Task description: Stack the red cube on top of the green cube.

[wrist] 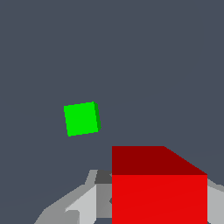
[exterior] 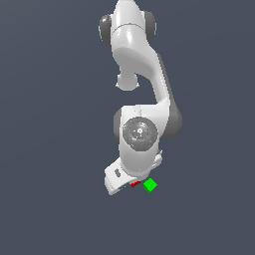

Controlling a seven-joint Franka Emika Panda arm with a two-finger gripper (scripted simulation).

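Gripper (exterior: 130,183) low in the exterior view, just below centre, under the white arm (exterior: 142,84); clamped around the red cube (exterior: 135,184), judging by the wrist view, where grey fingers (wrist: 83,203) flank it on both sides. Nearest the wrist camera: red cube (wrist: 159,192), filling the lower right of that frame, bright front face, darker top face, sharp edges, bottom cut off by the frame. In the exterior view, mostly hidden by the gripper body, only a red sliver visible.

Farther off: green cube (wrist: 81,118), left of centre in the wrist frame, plain bright green, slightly rotated, one narrow darker side showing. Apart from the red cube, nothing between them. In the exterior view, green cube (exterior: 150,186) just right of the gripper, turned diamond-wise on the flat grey-blue floor (exterior: 50,199).
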